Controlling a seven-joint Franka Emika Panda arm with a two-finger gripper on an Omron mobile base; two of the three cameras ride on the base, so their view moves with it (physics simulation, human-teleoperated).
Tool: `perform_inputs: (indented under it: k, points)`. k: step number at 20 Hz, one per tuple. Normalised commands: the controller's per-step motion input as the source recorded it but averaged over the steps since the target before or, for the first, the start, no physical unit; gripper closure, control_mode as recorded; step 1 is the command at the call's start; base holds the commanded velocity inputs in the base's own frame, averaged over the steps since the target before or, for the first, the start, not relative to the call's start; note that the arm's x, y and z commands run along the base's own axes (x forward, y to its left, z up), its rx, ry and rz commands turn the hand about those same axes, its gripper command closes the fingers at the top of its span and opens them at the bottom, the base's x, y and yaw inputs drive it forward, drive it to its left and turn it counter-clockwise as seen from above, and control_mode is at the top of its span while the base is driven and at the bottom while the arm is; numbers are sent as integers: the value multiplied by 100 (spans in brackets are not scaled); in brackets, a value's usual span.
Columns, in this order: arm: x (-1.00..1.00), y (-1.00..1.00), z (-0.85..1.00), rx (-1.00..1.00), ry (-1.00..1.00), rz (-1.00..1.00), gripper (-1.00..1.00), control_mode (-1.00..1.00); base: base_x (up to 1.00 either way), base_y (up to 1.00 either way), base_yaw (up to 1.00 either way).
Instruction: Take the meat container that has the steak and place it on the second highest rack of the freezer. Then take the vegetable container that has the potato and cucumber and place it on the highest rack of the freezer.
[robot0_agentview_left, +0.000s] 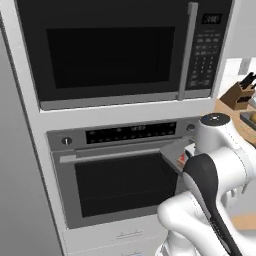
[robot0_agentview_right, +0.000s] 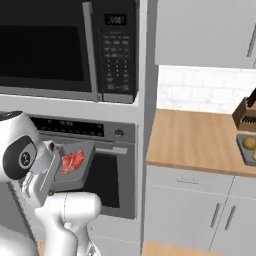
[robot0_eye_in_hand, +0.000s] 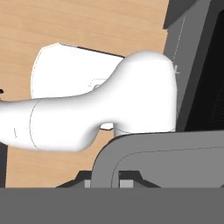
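The meat container (robot0_agentview_right: 74, 166), a shallow grey tray, is up off the counter with the steak (robot0_agentview_right: 73, 161) lying flat in it, red and streaked, and it hangs right in front of the oven (robot0_agentview_left: 117, 185), at the level of the oven door's upper edge. The gripper (robot0_eye_in_hand: 105, 183) is clamped narrow onto the tray's near rim, seen in the hand view as the dark grey curved edge above the fingertips. In the right base view the tray tips a little toward the arm, so I'd say the thing to mind is keeping it level while it travels, or the steak could slide to the low side.

To the left of the oven runs a flat grey panel, probably the freezer (robot0_agentview_left: 15, 165), though no shelf shows yet. The carry, as I judge it, needs a swing leftward away from the oven front, clearing its handle bar (robot0_agentview_left: 117, 154).

Well to the right of the oven, on the wooden counter (robot0_agentview_right: 200, 140), sits the vegetable container (robot0_agentview_right: 248, 149) beside a knife block (robot0_agentview_right: 246, 113).
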Motion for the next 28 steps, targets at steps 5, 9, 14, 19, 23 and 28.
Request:
perform_inputs:
  k: [5,9,14,19,23,28]
  points:
    - [0,0,0,0,0,0,100,100,-48,69,0]
    - [0,0,0,0,0,0,100,100,-40,77,0]
    - [0,0,0,0,0,0,100,100,-22,73,0]
    - [0,0,0,0,0,0,100,100,-16,77,0]
    - [0,0,0,0,0,0,100,100,-24,67,5]
    - [0,0,0,0,0,0,100,100,-9,60,12]
